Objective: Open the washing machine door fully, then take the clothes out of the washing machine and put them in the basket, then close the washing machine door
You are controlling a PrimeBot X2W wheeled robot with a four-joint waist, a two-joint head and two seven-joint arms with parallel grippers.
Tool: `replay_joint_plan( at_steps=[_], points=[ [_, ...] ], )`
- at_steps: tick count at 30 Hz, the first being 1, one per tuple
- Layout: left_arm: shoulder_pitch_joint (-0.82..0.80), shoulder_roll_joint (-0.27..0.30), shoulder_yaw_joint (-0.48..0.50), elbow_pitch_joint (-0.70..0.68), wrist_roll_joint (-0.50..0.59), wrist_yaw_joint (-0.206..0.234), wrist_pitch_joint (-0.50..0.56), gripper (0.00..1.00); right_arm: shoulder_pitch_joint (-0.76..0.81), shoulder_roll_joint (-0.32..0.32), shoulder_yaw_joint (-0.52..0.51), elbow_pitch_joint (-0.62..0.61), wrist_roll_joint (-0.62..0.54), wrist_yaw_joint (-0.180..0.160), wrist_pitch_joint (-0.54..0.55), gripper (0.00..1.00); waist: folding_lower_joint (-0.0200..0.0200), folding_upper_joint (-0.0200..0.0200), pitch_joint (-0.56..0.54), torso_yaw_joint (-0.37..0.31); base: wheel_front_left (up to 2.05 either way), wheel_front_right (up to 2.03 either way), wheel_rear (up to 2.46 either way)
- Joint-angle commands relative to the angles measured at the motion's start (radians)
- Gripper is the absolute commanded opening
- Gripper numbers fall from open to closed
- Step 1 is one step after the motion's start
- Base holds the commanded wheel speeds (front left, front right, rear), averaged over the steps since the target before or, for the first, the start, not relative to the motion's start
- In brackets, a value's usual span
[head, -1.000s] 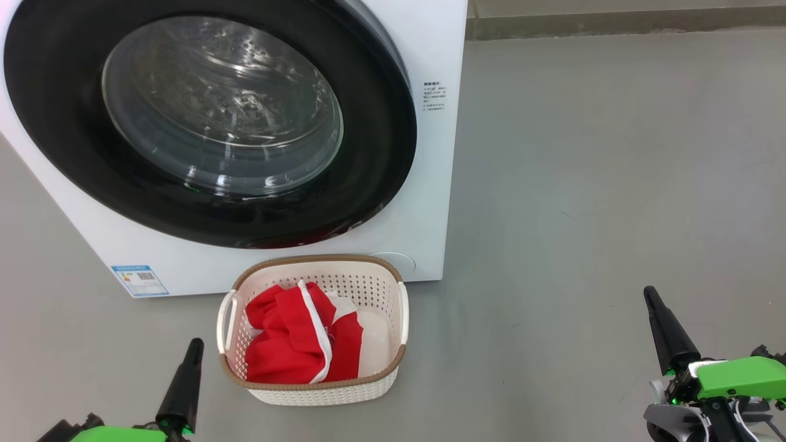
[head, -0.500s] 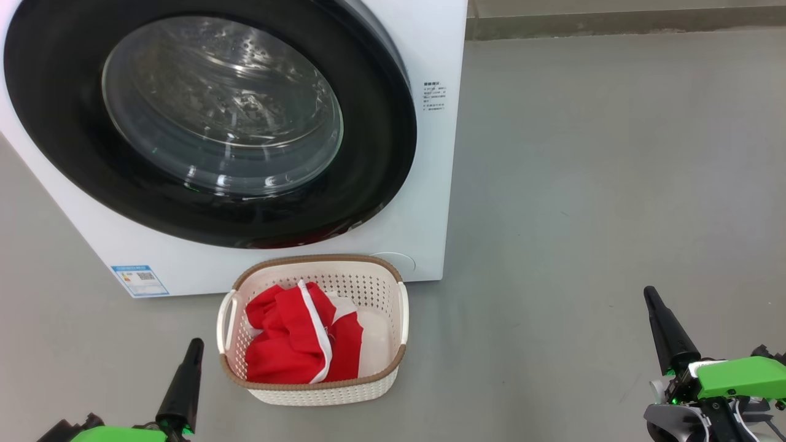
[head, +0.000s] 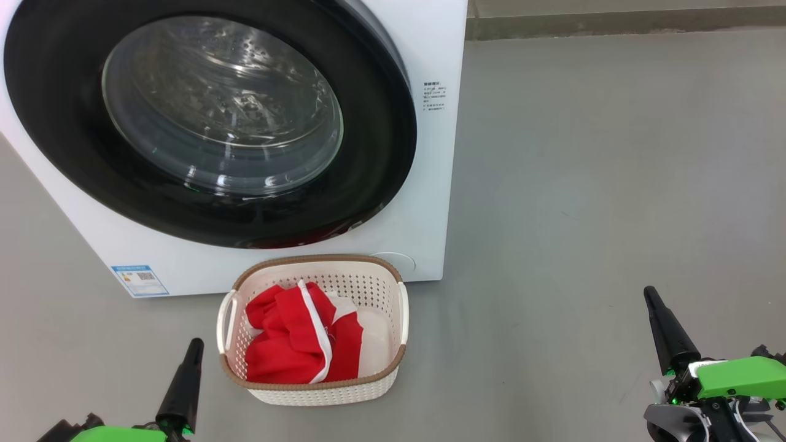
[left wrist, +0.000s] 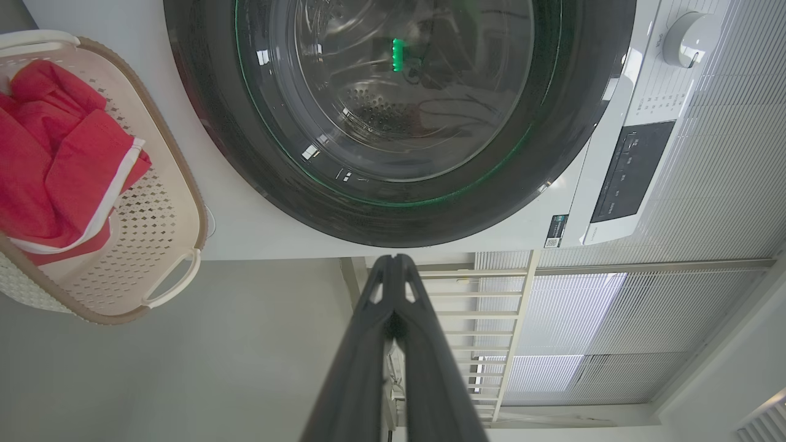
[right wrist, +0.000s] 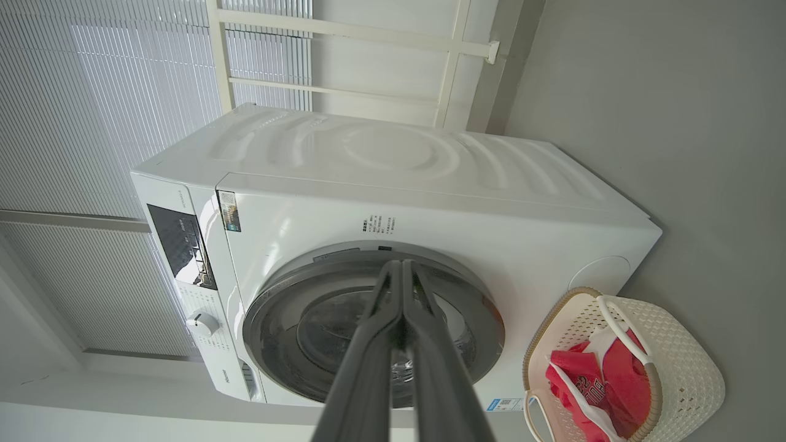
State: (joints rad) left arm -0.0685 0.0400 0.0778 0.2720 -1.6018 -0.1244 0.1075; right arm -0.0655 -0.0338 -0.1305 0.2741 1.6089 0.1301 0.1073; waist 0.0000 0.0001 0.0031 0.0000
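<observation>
The white washing machine [head: 430, 49] stands at the upper left, and its round black-rimmed door [head: 381, 153] with the glass bowl lies flat against the front, closed. The cream basket [head: 313, 393] sits on the floor just in front of it, and the red clothes [head: 295, 344] with white trim lie inside. My left gripper [head: 195, 344] is shut, low at the basket's left, holding nothing. My right gripper [head: 649, 294] is shut and empty, far right of the basket. The left wrist view shows door [left wrist: 552, 153] and basket [left wrist: 178, 282]; the right wrist view shows machine [right wrist: 399, 153], door [right wrist: 270, 313] and basket [right wrist: 681, 368].
Grey floor [head: 614, 184] stretches to the right of the machine up to a low wall base [head: 614, 21]. A blue label [head: 140, 280] marks the machine's lower left corner. Window blinds [right wrist: 92, 92] stand behind the machine, whose control panel and dial [left wrist: 688, 31] sit above the door.
</observation>
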Motion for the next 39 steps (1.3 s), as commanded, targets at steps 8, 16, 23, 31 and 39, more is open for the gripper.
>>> replay_joint_plan(
  at_steps=[8, 16, 23, 31, 39],
  points=[
    [-0.04, 0.01, 0.036, -0.027, -0.007, -0.006, 0.006, 0.0, -0.042, -0.016, 0.017, -0.029, 0.0, 0.001, 0.006, 0.0, 0.0, -0.0001, 0.0, 0.0, 0.0, 0.0, 0.0],
    [-0.04, 0.01, 0.036, -0.027, -0.007, -0.006, 0.006, 0.0, -0.042, -0.016, 0.017, -0.029, 0.0, 0.001, 0.006, 0.0, 0.0, -0.0001, 0.0, 0.0, 0.0, 0.0, 0.0],
    [-0.04, 0.01, 0.036, -0.027, -0.007, -0.006, 0.006, 0.0, -0.042, -0.016, 0.017, -0.029, 0.0, 0.001, 0.006, 0.0, 0.0, -0.0001, 0.0, 0.0, 0.0, 0.0, 0.0],
    [-0.04, 0.01, 0.036, -0.027, -0.007, -0.006, 0.006, 0.0, -0.042, -0.016, 0.017, -0.029, 0.0, 0.001, 0.006, 0.0, 0.0, -0.0001, 0.0, 0.0, 0.0, 0.0, 0.0],
    [-0.039, 0.01, 0.036, -0.027, -0.007, -0.006, 0.006, 0.0, -0.042, -0.016, 0.017, -0.029, 0.0, 0.001, 0.006, 0.0, 0.0, -0.0001, 0.0, 0.0, 0.0, 0.0, 0.0]
  ],
)
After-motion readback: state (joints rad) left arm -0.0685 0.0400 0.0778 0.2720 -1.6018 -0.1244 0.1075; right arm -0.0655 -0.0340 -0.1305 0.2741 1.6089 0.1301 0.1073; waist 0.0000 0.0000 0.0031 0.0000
